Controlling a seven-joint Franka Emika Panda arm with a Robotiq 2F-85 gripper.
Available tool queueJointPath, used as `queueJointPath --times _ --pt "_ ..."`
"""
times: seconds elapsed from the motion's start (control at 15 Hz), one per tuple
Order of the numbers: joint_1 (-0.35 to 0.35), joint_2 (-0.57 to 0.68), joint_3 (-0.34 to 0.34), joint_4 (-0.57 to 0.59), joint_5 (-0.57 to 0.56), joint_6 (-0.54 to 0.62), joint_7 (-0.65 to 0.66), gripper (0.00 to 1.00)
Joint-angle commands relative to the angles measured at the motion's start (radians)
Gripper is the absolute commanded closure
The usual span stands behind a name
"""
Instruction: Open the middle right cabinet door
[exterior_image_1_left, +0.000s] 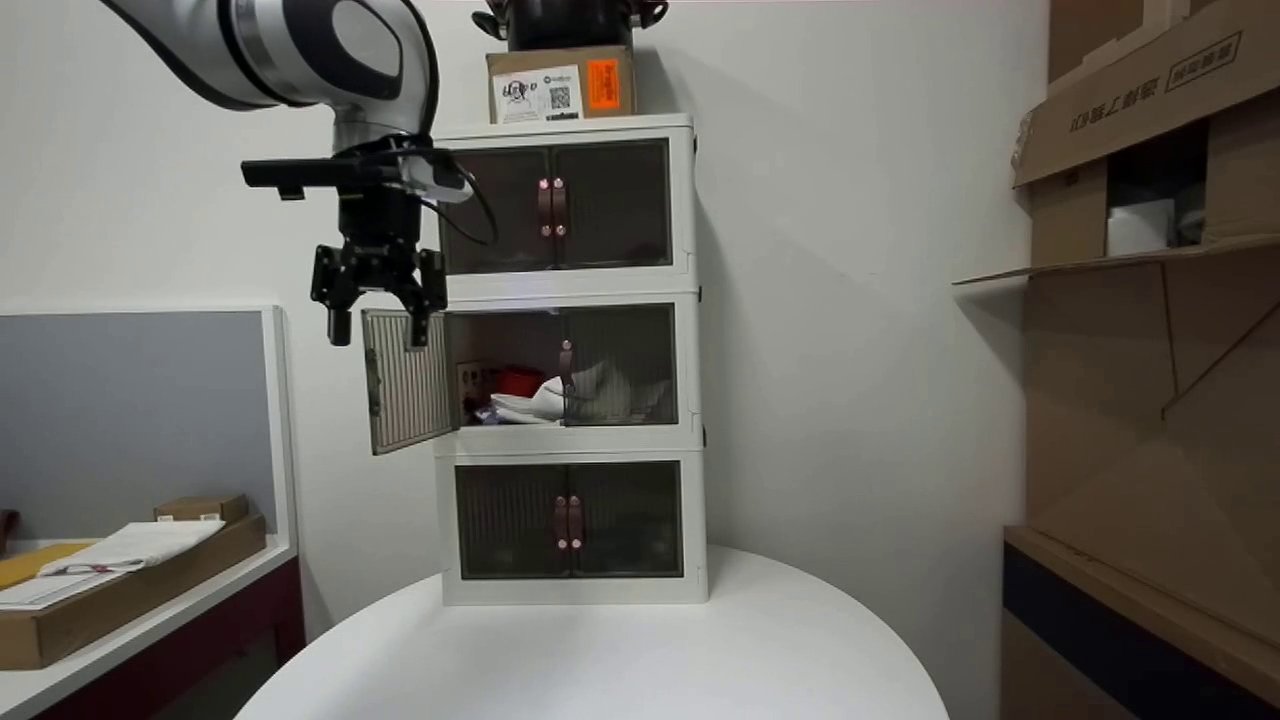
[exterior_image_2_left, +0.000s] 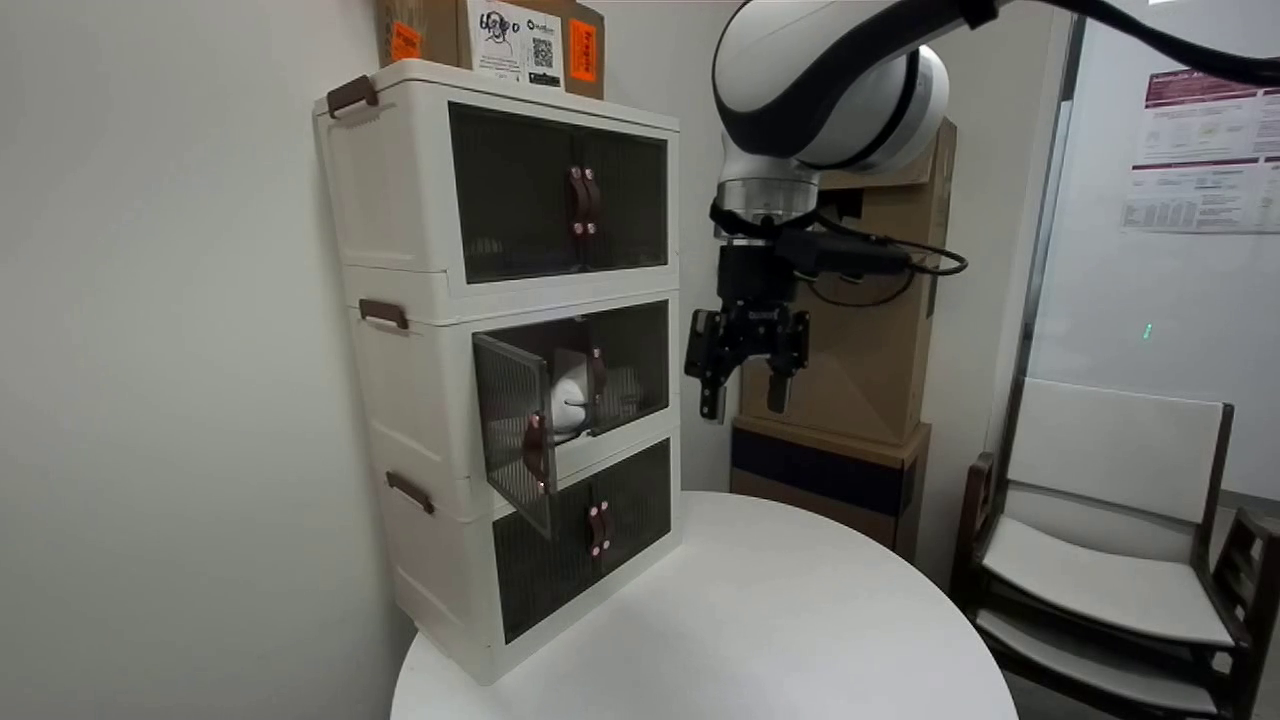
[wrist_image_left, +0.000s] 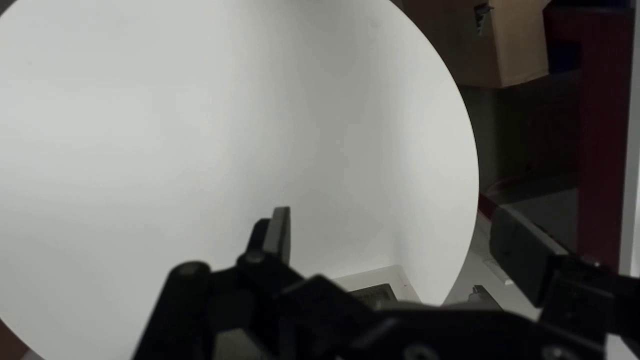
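The middle right cabinet door (exterior_image_1_left: 630, 350) is shut, a dark ribbed panel with a small brown handle (exterior_image_1_left: 567, 365); it also shows shut in an exterior view (exterior_image_2_left: 640, 350). Its twin, the middle left door (exterior_image_1_left: 408, 385), stands swung outward, also seen in an exterior view (exterior_image_2_left: 512, 430). My gripper (exterior_image_1_left: 379, 330) points down, open and empty, at about the height of the middle tier. In an exterior view the gripper (exterior_image_2_left: 745, 398) hangs apart from the cabinet, in front of it. In the wrist view both fingers (wrist_image_left: 397, 237) are wide apart; the middle right door cannot be made out there.
The white cabinet (exterior_image_1_left: 570, 590) stands on a round white table (exterior_image_1_left: 620, 660). The upper doors (exterior_image_1_left: 610, 205) and lower doors (exterior_image_1_left: 625, 520) are shut. Cloth and a red item (exterior_image_1_left: 520, 381) lie inside the middle tier. A cardboard box (exterior_image_1_left: 560, 85) with a black pot tops the cabinet.
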Motion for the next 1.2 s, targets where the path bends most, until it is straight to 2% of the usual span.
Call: queueJointPath --times 0.0,0.27,0.53,0.8,1.07,1.13 --pt "0.032 0.129 0.027 0.116 0.004 0.038 -0.044 0.0" --pt "0.045 0.282 0.055 0.248 0.01 0.084 -0.017 0.0" --pt "0.024 0.393 0.035 0.376 0.034 0.081 -0.075 0.0" --pt "-0.028 0.438 -0.009 0.468 0.087 0.055 -0.18 0.0" --pt "-0.08 0.492 -0.038 0.553 0.135 -0.019 -0.344 0.0" --pt "-0.069 0.441 -0.031 0.479 0.104 0.034 -0.28 0.0"
